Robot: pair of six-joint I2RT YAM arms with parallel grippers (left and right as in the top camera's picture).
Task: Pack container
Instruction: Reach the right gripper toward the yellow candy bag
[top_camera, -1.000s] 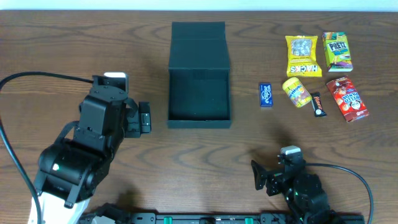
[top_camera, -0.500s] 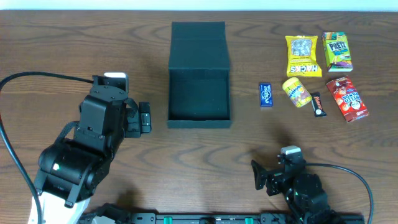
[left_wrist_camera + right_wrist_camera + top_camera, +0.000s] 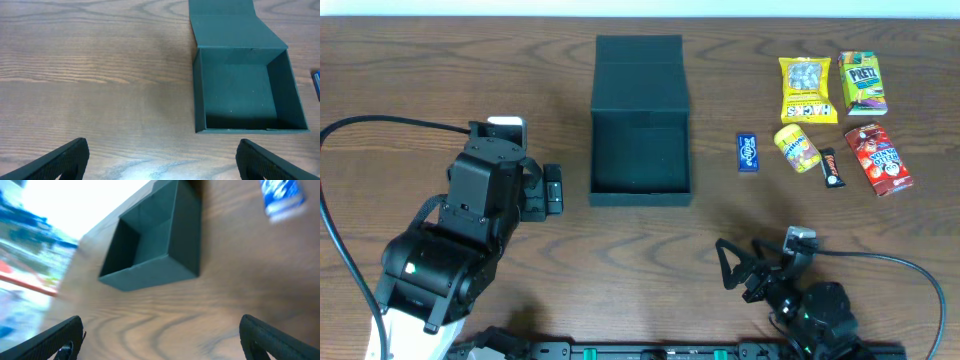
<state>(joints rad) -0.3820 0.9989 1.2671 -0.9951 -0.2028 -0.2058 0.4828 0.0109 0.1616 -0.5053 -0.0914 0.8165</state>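
One matte black, shallow square cardboard box (image 3: 640,160) is seen on the brown wood-grain surface (image 3: 420,80), at 12 o'clock from centre, with its flap lid (image 3: 639,62) laid open toward 12 o'clock. Six snacks are grouped well apart at the box's 3 o'clock: one yellow bag (image 3: 806,90), one green-and-yellow carton (image 3: 862,83), one round yellow packet (image 3: 797,147), one small blue bar (image 3: 747,152), one dark bar (image 3: 831,168) and one red carton (image 3: 879,159). Two tools are counted, the left tool (image 3: 553,190) at the box's 9 o'clock and the right tool (image 3: 732,272) at its 5 o'clock. Both are spread wide and nothing is held. The right wrist view is blurred.
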